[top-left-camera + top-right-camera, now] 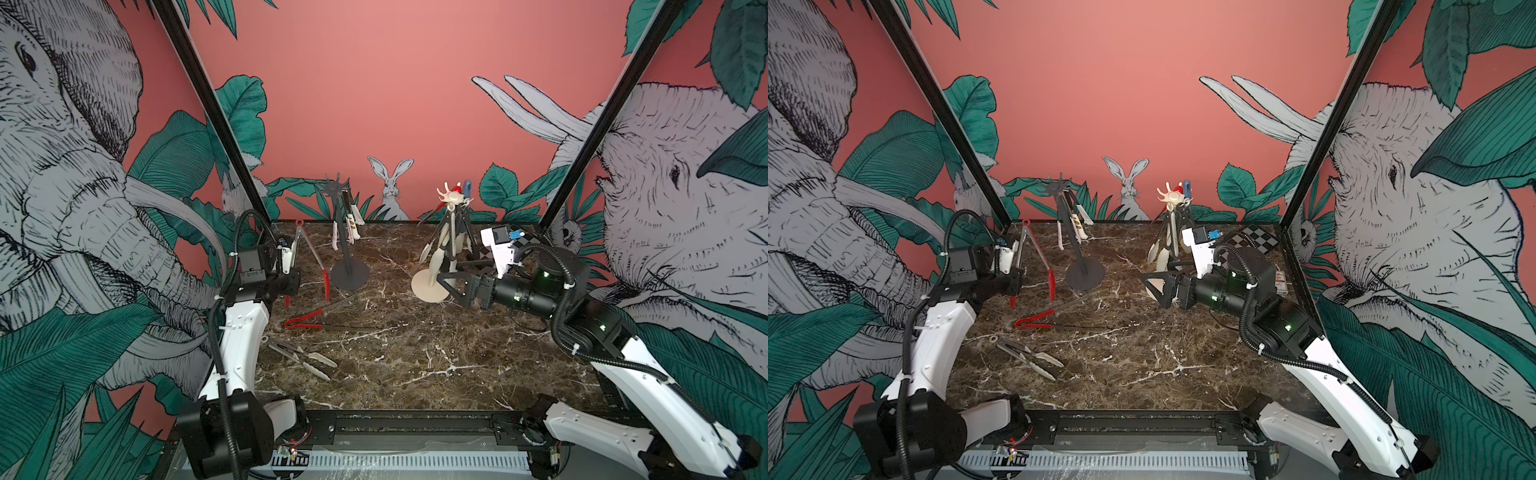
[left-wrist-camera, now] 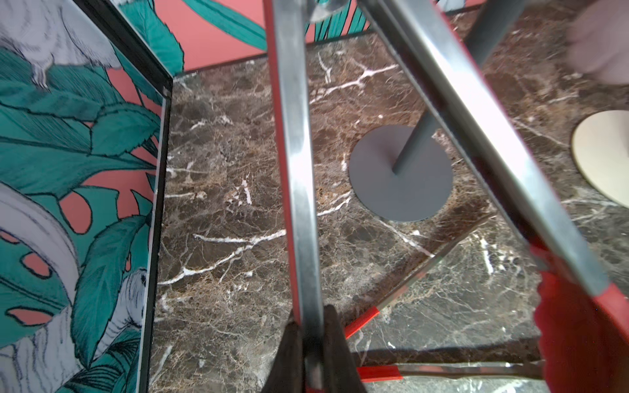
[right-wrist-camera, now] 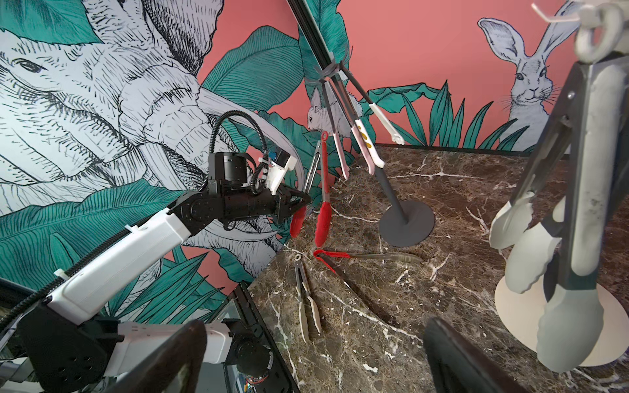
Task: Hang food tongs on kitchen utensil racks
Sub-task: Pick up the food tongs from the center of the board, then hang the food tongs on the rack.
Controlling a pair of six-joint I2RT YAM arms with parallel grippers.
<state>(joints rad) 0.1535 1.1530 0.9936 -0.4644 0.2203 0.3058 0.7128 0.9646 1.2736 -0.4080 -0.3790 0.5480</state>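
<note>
My left gripper (image 1: 291, 272) (image 2: 311, 320) is shut on one metal arm of the red-tipped food tongs (image 1: 312, 253) (image 2: 299, 170). It holds them upright above the table, ring end up and arms splayed, left of the dark grey utensil rack (image 1: 340, 232) (image 1: 1070, 232). That rack carries tongs with pink and cream tips. The cream rack (image 1: 448, 232) carries several tongs. High above the table, in front of that rack, my right gripper (image 1: 448, 286) (image 3: 316, 340) is open and holds nothing. Red-handled tongs (image 1: 316, 321) and cream-tipped tongs (image 1: 303, 358) lie flat on the marble.
A checkerboard (image 1: 1254, 241) and a small box (image 1: 1281, 282) sit at the back right, behind the right arm. Black frame posts (image 1: 216, 124) rise at both back corners. A black rail (image 1: 415, 424) runs along the table's front edge.
</note>
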